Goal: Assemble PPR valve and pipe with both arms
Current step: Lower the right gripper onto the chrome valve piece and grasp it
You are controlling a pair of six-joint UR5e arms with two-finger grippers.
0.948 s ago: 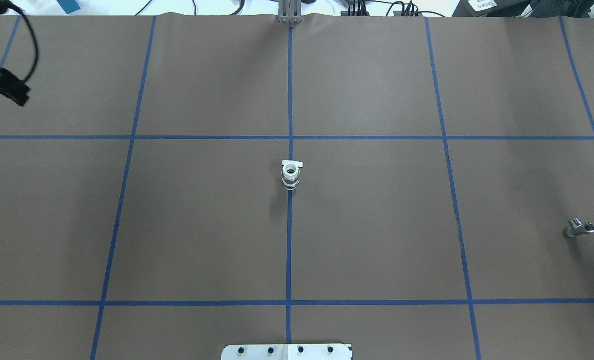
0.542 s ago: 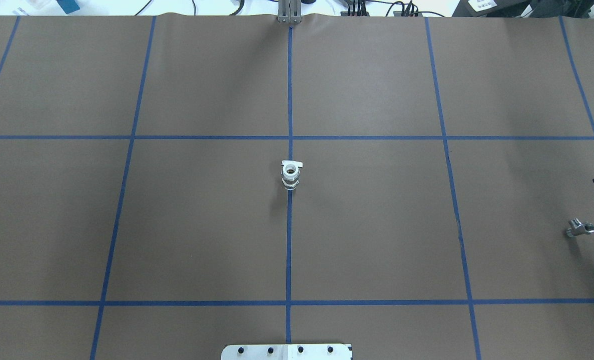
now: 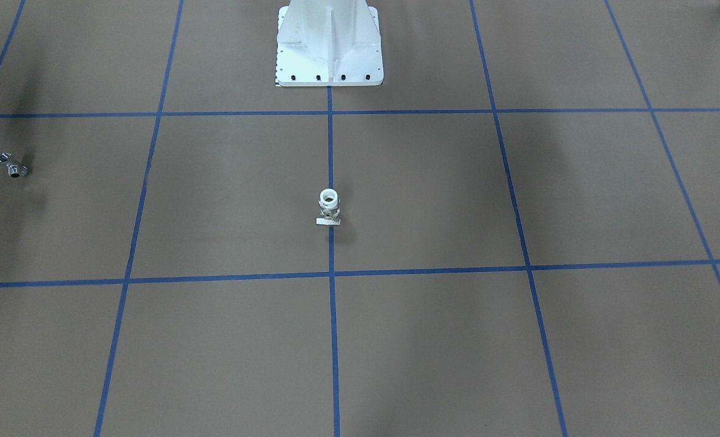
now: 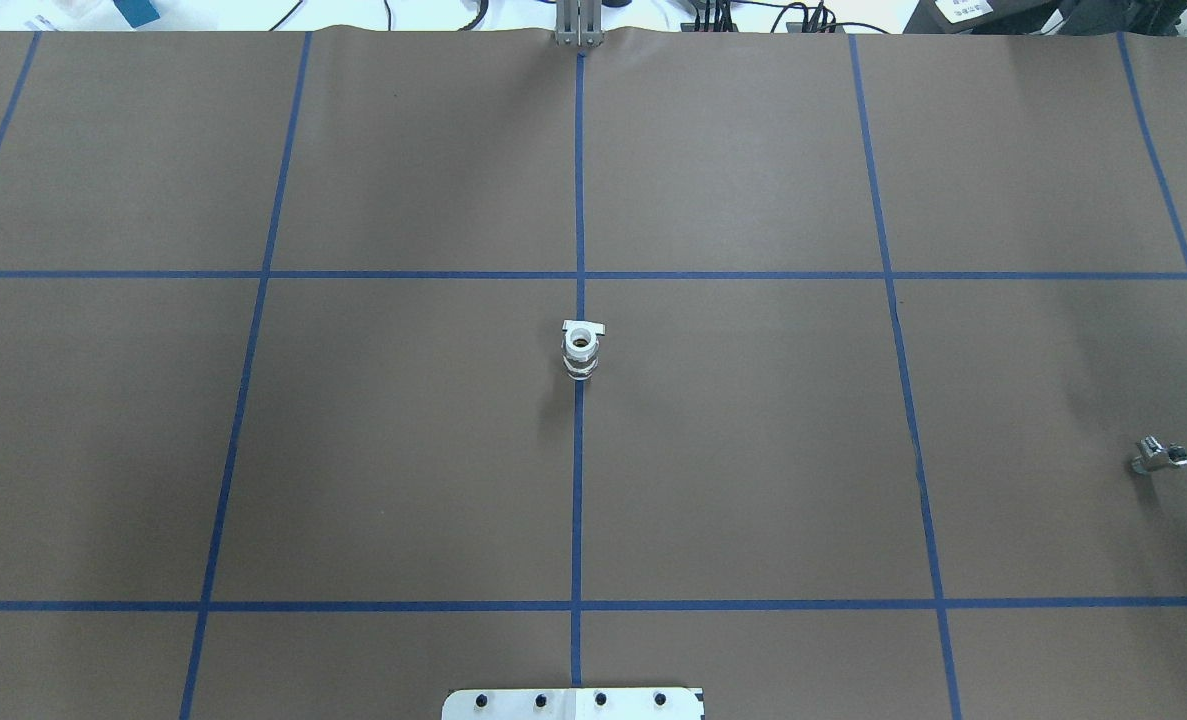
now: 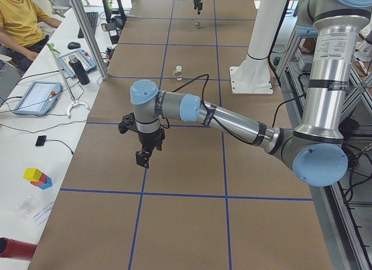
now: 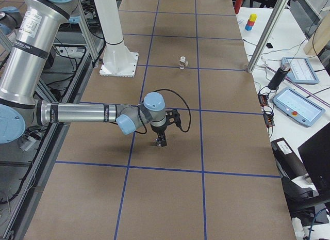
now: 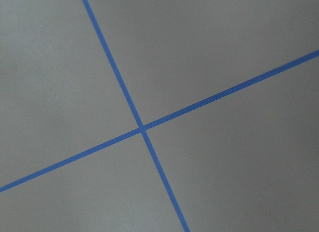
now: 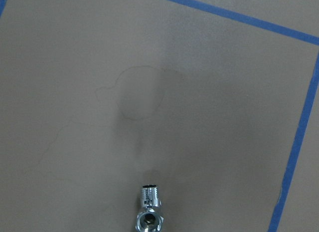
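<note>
1. Find the PPR valve (image 4: 580,350) standing upright at the middle of the brown surface (image 4: 403,450), on the centre blue tape line (image 4: 576,500). Ring end up, flat tab on the side away from the robot base (image 3: 329,54).
2. Find the pipe (image 4: 1158,457) lying near the surface's right edge, well apart from the PPR valve; round opening faces the right wrist camera.
3. See the right tool (image 6: 162,143) pointing down, low, close to the pipe. Overhead gives only a dark sliver at the view's edge, just beside the pipe. It is spread.
4. See the left tool (image 5: 141,159) pointing down over the surface's left part, well apart from both parts. Left wrist view gives only a tape crossing. It is spread.
</note>
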